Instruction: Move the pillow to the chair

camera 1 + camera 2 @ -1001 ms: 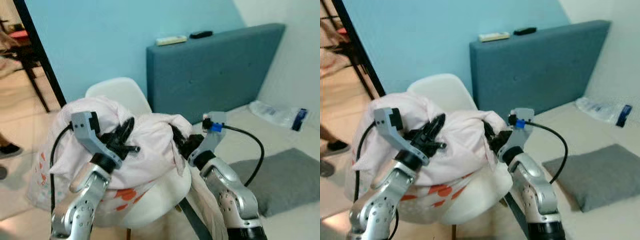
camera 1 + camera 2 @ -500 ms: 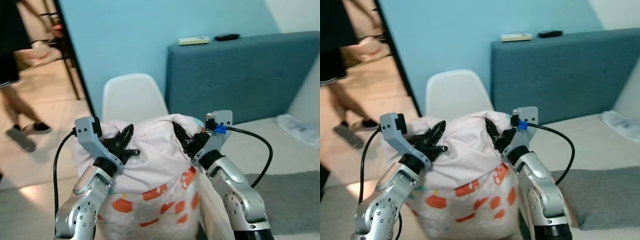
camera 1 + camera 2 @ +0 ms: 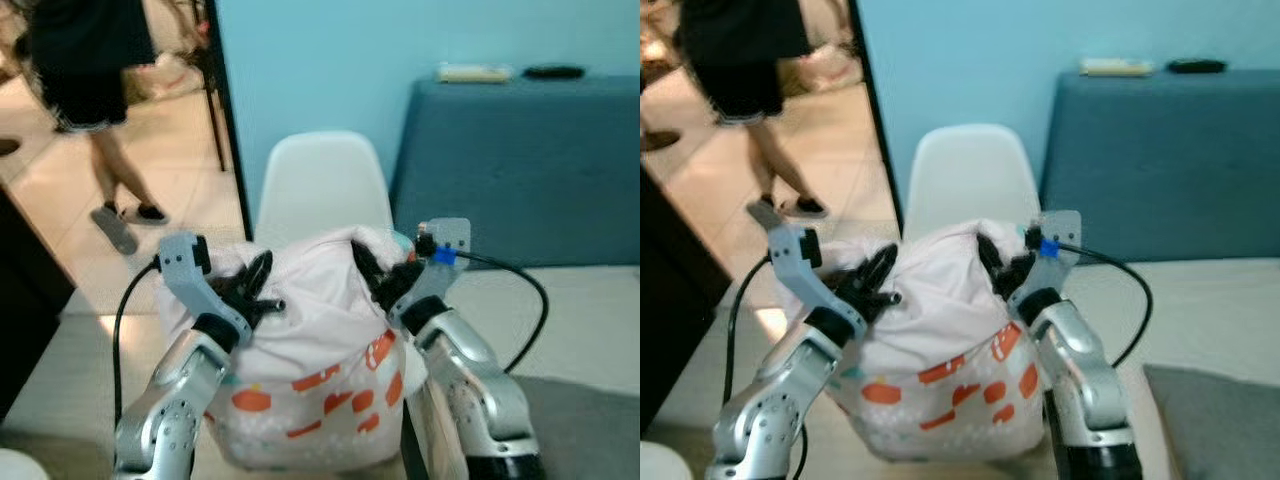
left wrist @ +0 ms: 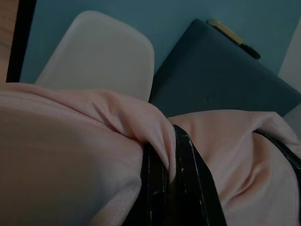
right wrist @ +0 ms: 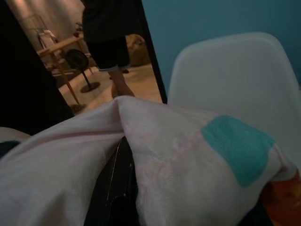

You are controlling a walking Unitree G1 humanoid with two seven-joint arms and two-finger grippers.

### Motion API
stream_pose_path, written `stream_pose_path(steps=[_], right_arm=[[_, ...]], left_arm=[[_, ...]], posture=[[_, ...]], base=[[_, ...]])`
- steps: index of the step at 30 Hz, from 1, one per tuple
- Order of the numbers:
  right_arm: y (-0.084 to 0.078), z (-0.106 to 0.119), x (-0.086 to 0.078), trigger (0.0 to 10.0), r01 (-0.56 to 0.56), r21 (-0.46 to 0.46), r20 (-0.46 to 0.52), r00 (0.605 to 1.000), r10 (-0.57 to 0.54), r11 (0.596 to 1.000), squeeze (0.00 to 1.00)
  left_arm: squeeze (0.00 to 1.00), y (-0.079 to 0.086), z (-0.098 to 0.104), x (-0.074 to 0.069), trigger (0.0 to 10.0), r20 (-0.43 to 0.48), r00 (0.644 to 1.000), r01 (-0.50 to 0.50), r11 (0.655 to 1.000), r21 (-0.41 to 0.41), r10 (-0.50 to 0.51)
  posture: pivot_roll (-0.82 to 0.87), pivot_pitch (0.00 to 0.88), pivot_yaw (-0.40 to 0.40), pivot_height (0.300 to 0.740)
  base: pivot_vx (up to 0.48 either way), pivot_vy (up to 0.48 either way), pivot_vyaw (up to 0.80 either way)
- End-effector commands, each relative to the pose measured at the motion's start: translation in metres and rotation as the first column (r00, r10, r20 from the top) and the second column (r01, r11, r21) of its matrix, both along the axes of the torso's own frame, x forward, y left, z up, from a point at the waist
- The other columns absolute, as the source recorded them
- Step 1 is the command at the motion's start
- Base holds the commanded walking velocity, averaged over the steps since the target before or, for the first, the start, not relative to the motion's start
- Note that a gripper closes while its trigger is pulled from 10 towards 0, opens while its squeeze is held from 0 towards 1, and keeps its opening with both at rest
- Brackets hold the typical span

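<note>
The pillow [image 3: 310,370] is pale pink with orange and teal patches, and I hold it up in front of me between both arms. My left gripper [image 3: 258,290] is shut on a fold at its upper left. My right gripper [image 3: 372,275] is shut on a fold at its upper right. The left wrist view shows black fingers [image 4: 186,188] pinching pink cloth [image 4: 70,155]. A dark finger [image 5: 117,183] under the fabric shows in the right wrist view. The white chair [image 3: 325,185] stands just behind the pillow, its back rising above it.
A blue-grey padded panel [image 3: 520,170] leans on the light blue wall [image 3: 320,60] to the right, with a remote [image 3: 473,73] on top. A black door frame [image 3: 225,120] stands left of the chair. A person [image 3: 95,100] walks beyond it. A grey cushion [image 3: 1220,420] lies at lower right.
The camera has swung left and the chair now stands centred behind the pillow. Both grippers keep their hold on the pillow. The person has walked further into view at upper left.
</note>
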State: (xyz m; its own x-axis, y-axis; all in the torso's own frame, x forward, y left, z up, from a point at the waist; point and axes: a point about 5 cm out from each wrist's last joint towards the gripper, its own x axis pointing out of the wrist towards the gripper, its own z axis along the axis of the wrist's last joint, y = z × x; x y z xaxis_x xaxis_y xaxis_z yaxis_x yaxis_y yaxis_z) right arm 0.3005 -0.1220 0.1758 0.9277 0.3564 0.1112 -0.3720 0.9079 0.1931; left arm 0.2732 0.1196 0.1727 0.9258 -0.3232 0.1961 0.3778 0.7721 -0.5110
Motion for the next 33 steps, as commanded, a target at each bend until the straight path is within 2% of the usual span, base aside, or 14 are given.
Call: stream_pose_path(steps=[1,15,33], right_arm=[[-0.009,-0.003,0.001,10.0,0.059,-0.007,-0.006,0.998,-0.059,0.998,0.0],[-0.016,-0.002,0.004,10.0,0.13,-0.011,0.0,0.991,-0.13,0.991,0.0],[-0.029,0.004,0.009,10.0,0.242,-0.036,0.033,0.97,-0.241,0.97,0.0]], left_arm=[[0.0,-0.002,0.012,-0.001,10.0,0.069,0.997,0.022,1.0,0.005,-0.023],[0.0,-0.009,0.017,-0.005,10.0,0.104,0.991,0.08,0.997,0.0,-0.079],[0.0,-0.016,0.023,-0.011,10.0,0.141,0.978,0.158,0.987,-0.02,-0.154]], posture=[[0.0,0.008,-0.002,0.74],[0.0,0.005,0.003,0.74],[0.0,0.013,0.008,0.74]], base=[[0.0,0.0,0.0],[0.365,0.0,0.0],[0.48,0.0,0.0]])
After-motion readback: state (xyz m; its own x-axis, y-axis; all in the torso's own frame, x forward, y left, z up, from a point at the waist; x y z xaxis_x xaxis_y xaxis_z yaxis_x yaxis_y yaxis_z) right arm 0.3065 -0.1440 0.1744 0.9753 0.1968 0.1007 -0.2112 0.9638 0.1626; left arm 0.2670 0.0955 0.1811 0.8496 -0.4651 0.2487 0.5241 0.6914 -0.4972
